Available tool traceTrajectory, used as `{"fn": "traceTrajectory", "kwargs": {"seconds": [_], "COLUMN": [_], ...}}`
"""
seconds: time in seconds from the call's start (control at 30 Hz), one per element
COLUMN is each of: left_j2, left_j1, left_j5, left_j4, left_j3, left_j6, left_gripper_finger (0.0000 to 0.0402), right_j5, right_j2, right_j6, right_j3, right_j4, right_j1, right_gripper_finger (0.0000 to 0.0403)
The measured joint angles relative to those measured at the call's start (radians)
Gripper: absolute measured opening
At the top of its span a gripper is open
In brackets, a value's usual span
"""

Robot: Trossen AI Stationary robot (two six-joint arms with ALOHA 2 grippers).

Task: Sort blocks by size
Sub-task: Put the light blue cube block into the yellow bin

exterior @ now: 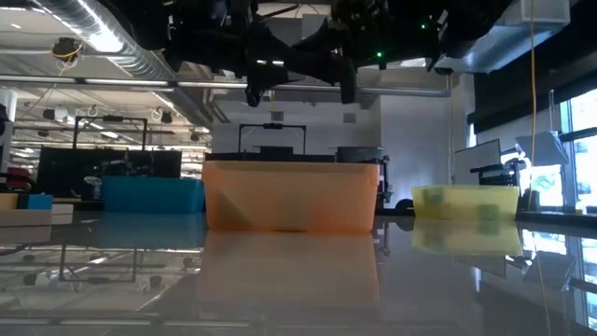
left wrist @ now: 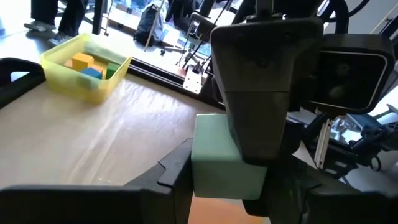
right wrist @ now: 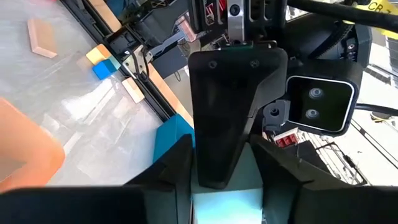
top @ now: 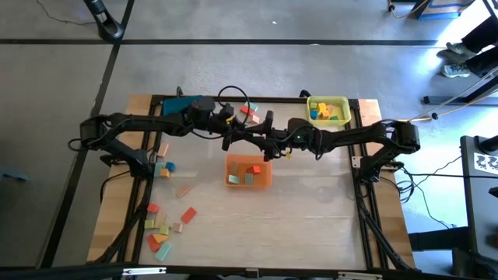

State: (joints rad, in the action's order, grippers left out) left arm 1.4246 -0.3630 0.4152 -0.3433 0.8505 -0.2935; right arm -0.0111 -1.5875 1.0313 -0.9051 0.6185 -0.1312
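High view: both grippers meet above the table's centre, at 12 o'clock of the orange tray [top: 264, 180]. Left gripper [top: 246, 132] and right gripper [top: 272, 146] both pinch one pale green block [left wrist: 217, 163], seen between their fingers. Loose blocks [top: 165, 230] lie toward 7 o'clock; others fill the yellow tray [top: 345, 103].

Hardly any writing can be read: only the letters "CR" on a yellow strip [right wrist: 372, 7] in the right wrist view; the rest is cut off.
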Motion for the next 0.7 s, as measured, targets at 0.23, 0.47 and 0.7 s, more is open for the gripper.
{"fn": "traceTrajectory", "kwargs": {"seconds": [0.23, 0.47, 0.7], "left_j2": [0.000, -0.065, -0.133], "left_j1": [-0.013, -0.076, -0.161], "left_j5": [-0.004, -0.005, -0.106], "left_j4": [-0.014, 0.087, 0.339], "left_j3": [0.000, 0.000, 0.001], "left_j6": [0.009, 0.082, 0.205], "left_gripper_finger": [0.0169, 0.0219, 0.0219], "right_j5": [0.009, 0.209, 0.438], "right_j2": [0.000, 0.046, 0.184], "right_j6": [-0.083, -0.226, -0.386], "right_j3": [0.000, 0.000, 0.000], "right_j4": [-0.004, -0.075, -0.336], "right_j1": [0.000, 0.000, -0.032], "right_gripper_finger": [0.0148, 0.0133, 0.0134]}}
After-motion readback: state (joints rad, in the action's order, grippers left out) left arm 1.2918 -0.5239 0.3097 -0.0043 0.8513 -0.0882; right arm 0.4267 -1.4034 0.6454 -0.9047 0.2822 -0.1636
